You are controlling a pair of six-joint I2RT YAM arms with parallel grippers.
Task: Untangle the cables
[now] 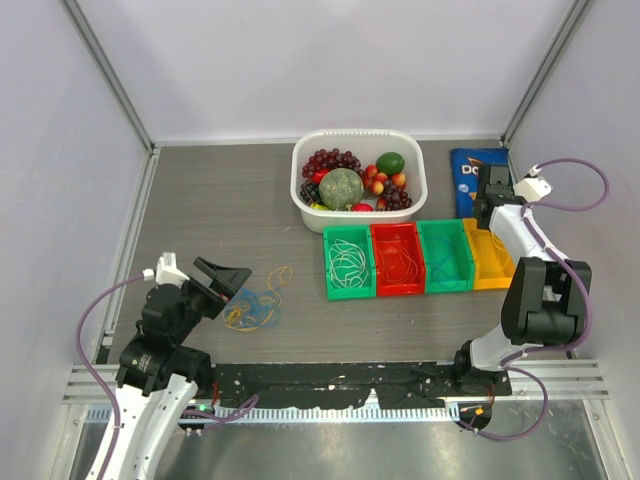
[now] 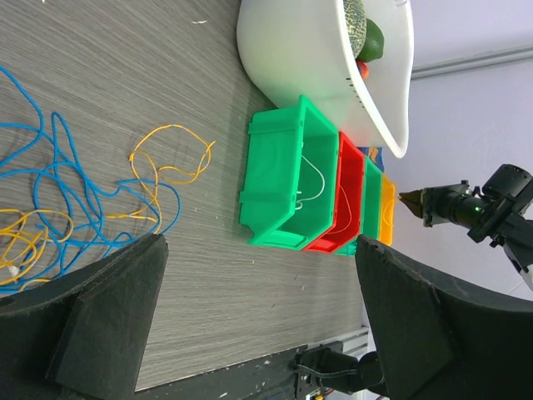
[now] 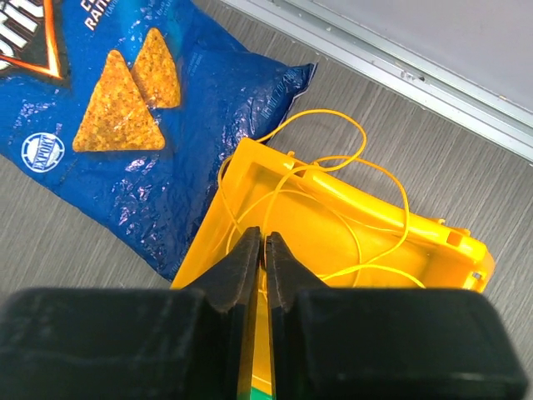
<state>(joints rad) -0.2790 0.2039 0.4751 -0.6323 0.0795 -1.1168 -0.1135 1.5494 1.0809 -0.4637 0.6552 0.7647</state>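
While the left gripper (image 2: 261,248) holds its matte black, wedge-shaped fingers wide apart with nothing between them, the right gripper (image 3: 262,236) shows only a thin slit between its fingers, and I cannot tell if it pinches something. String-thin blue and yellow cables (image 1: 252,308) lie in loose tangled loops on the table (image 1: 200,200), a dull grey wood-grain surface, near the left gripper. One yellow cable (image 3: 333,112) curls over the rim of the glossy hard yellow bin (image 3: 416,242), beside a crinkled shiny blue chips bag (image 3: 125,125). Pale smooth walls (image 1: 330,60) enclose the table.
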